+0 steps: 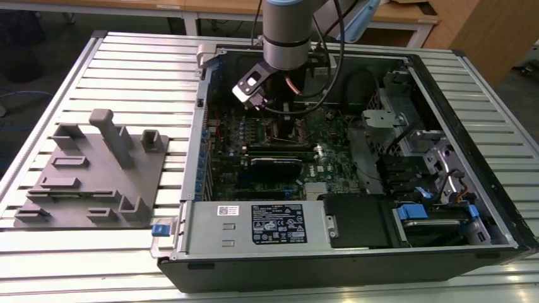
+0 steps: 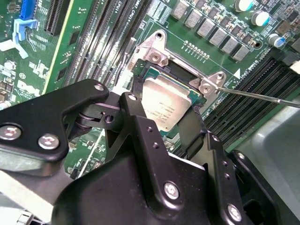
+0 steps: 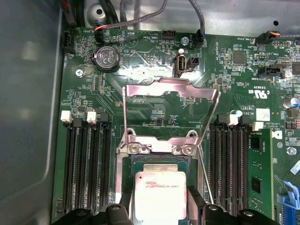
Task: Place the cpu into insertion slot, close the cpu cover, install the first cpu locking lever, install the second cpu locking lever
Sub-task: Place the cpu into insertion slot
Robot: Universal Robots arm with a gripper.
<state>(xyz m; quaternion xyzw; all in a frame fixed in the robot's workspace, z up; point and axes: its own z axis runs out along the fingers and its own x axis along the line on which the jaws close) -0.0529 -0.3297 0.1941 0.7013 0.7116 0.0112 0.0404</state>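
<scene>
The pincer (image 3: pixel 159 210) grips the cpu (image 3: pixel 159 193) between its black fingers (image 3: pixel 123 213), one on each of two opposite edges. The chip sits over the insertion slot (image 3: pixel 159 159) on the green circuit board (image 3: pixel 150 56). The cpu cover (image 3: pixel 171 86) is swung open on its hinge, away from the socket. A thin locking lever (image 3: pixel 205 176) runs beside the socket. Black memory slots (image 3: pixel 86 164) flank it on both sides, and a coin battery (image 3: pixel 106 58) lies beyond the cover.

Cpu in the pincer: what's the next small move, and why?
Probably ease the cpu straight down. The pincer grips it by two edges right over the slot, and the cover stands open, so nothing seems to block seating.
</scene>
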